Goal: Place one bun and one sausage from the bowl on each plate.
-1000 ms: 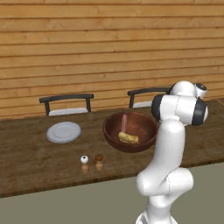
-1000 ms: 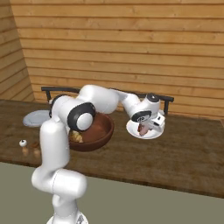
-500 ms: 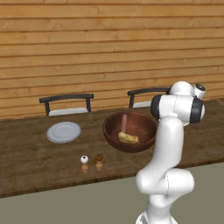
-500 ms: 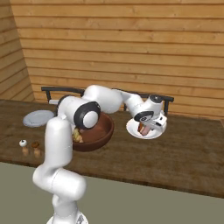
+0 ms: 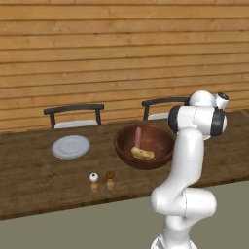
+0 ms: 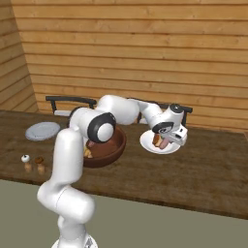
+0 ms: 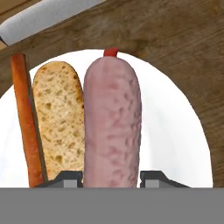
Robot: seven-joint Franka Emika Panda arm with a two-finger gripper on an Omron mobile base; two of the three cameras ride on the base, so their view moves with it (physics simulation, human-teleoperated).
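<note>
Here the gripper (image 7: 111, 177) hangs low over the right-hand plate (image 7: 183, 131), its two dark fingertips closed on either side of the sausage (image 7: 112, 131), which points straight away from the hand so that it can be laid lengthwise on the plate. The sausage is a fat, pinkish cylinder with a dimpled, mottled skin and a rounded far end tipped by a small red nub. Just beside it on the plate lies the cut bun (image 7: 59, 120), its pale, porous crumb facing up and a separate, narrow orange-brown strip showing on the far side; the two look set parallel, as a pair would be served. The plate is smooth, glossy white, resting on dark grained wood of the table (image 6: 203, 169). In the left base view the bowl (image 5: 144, 145), deep reddish-brown turned wood, holds a second sausage (image 5: 138, 136) leaning against its wall and a yellowish bun (image 5: 142, 153) on its floor. The other plate (image 5: 71, 146) sits bare, well apart from the bowl, so by my reckoning half the job remains.
</note>
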